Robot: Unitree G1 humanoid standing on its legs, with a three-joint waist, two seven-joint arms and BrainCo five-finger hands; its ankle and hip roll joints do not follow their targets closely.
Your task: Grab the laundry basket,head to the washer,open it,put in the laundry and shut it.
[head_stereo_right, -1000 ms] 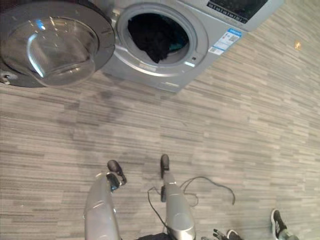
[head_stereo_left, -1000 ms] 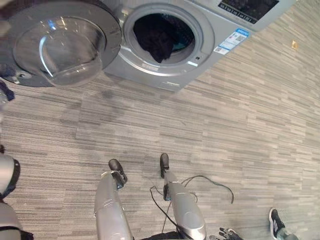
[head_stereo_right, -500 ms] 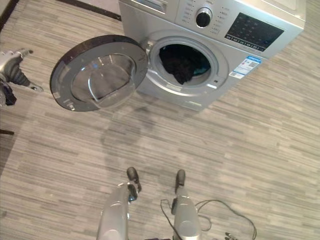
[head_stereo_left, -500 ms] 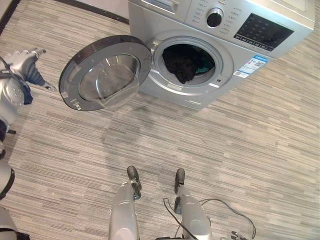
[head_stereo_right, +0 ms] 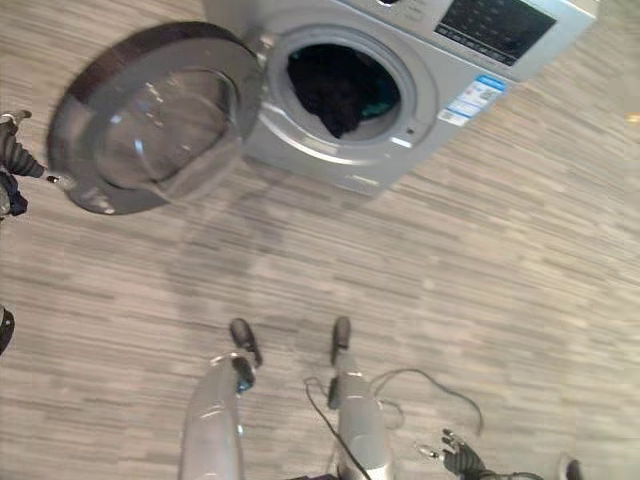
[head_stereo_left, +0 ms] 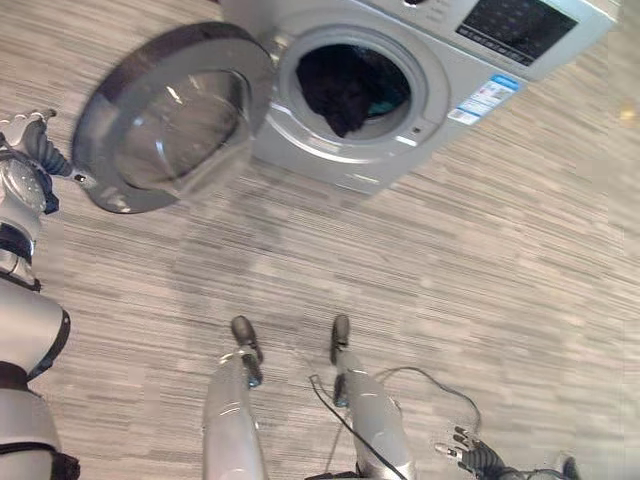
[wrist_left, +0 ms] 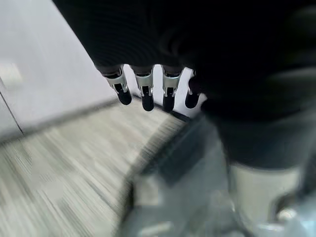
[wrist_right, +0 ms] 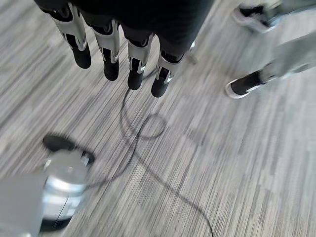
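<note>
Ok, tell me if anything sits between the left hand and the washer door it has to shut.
Nothing visible does. The left hand hangs open beside the outer edge of the swung-open door, with bare floor around it. The dark laundry lies inside the drum, and whether it is clear of the door's seat cannot be told.

The supporting surface is a floor [head_stereo_left: 480, 270] of grey carpet patterned in narrow streaks. A silver front-loading washer [head_stereo_left: 440, 80] stands directly on it at the far side. The washer's round door [head_stereo_left: 170, 115] hangs open toward the robot's left, above the carpet. Dark laundry [head_stereo_left: 335, 85] fills the drum opening, with a patch of teal cloth beside it. A person's shoes [wrist_right: 244, 84] rest on the floor near the robot's right side.
</note>
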